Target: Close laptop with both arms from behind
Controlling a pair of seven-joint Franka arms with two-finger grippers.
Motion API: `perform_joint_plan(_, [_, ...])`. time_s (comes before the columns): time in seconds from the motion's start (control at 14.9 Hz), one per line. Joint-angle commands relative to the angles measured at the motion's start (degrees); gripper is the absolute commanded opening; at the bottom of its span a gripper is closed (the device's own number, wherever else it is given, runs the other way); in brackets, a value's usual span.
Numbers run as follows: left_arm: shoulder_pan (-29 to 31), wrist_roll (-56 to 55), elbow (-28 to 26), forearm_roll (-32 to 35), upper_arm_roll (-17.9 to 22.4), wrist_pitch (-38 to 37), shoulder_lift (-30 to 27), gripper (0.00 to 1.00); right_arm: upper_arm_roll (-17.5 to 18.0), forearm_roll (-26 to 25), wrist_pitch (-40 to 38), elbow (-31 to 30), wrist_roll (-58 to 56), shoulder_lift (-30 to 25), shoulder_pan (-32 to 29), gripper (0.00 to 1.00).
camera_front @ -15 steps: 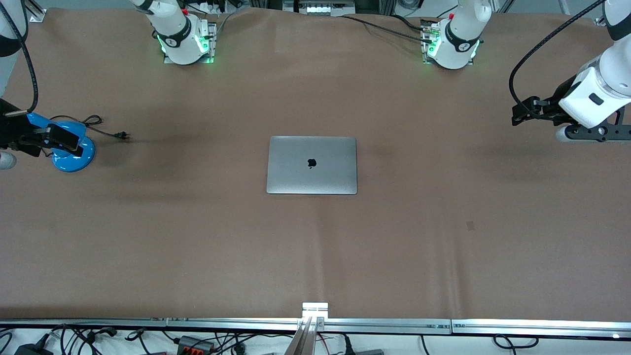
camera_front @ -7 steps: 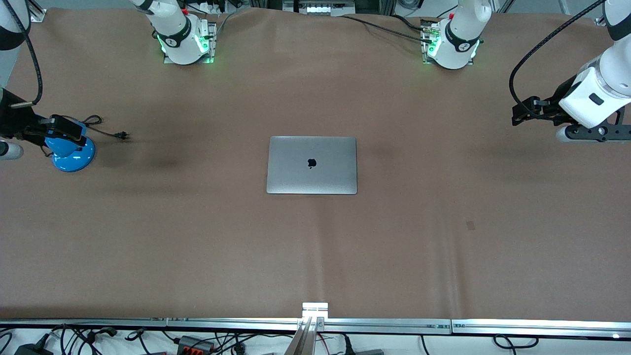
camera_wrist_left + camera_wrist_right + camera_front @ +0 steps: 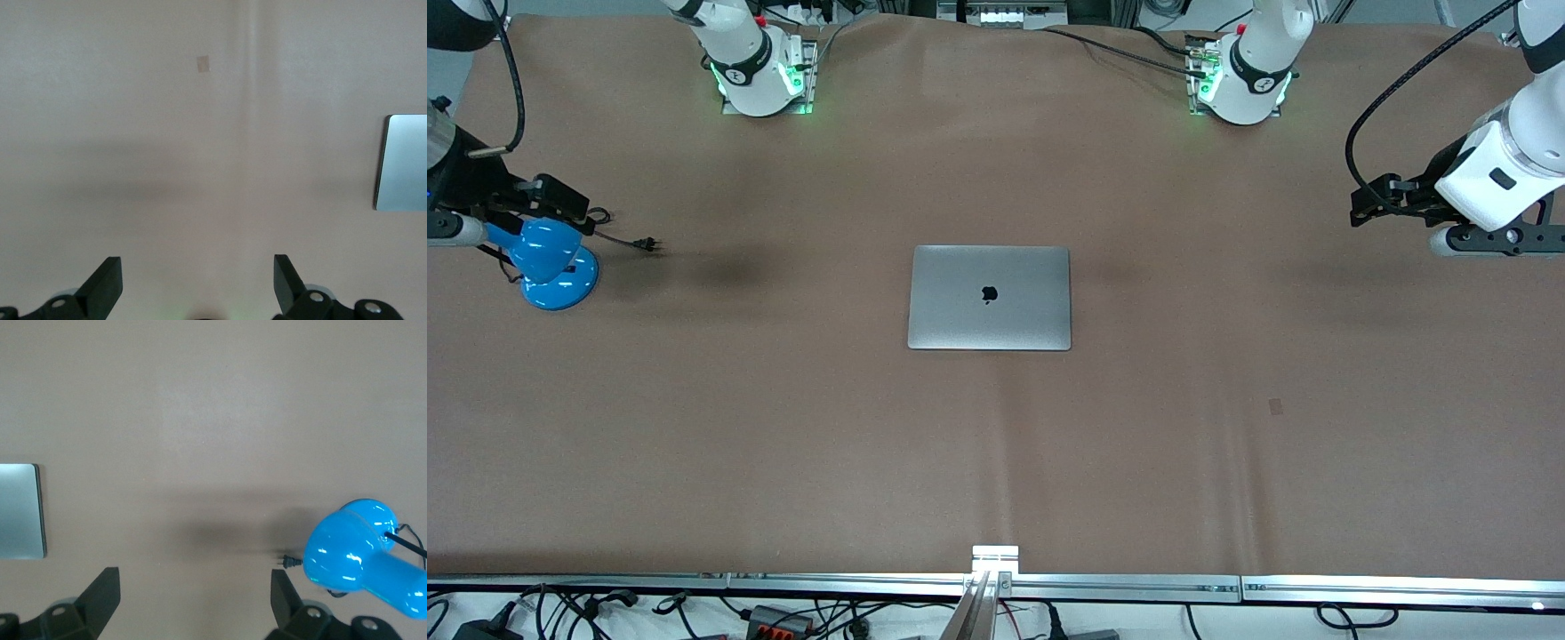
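At table centre the laptop [image 3: 989, 298] lies flat, lid already down. Left gripper [image 3: 1369, 203] and right gripper [image 3: 547, 200] hover spread and empty over opposite table ends, the right above a blue lamp [image 3: 551, 265]. Closing looks finished; nothing further seems needed.

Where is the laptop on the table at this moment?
In the front view the laptop lies shut and flat at the middle of the table, about midway between the two arms' ends, with no gripper near it.
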Motion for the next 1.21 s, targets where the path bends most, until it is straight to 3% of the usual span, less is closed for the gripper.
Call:
perform_joint_plan(0.0, [-0.22, -0.04, -0.71, 0.69, 0.25, -0.14, -1.03, 1.00, -0.32, -0.93, -0.90, -0.81, 0.60, -1.62, 0.29, 1.00])
perform_joint_plan(1.14, [0.31, 0.67, 0.08, 0.60, 0.52, -0.22, -0.42, 1.00, -0.24, -1.11, -1.52, -0.54, -0.37, -1.71, 0.29, 1.00])
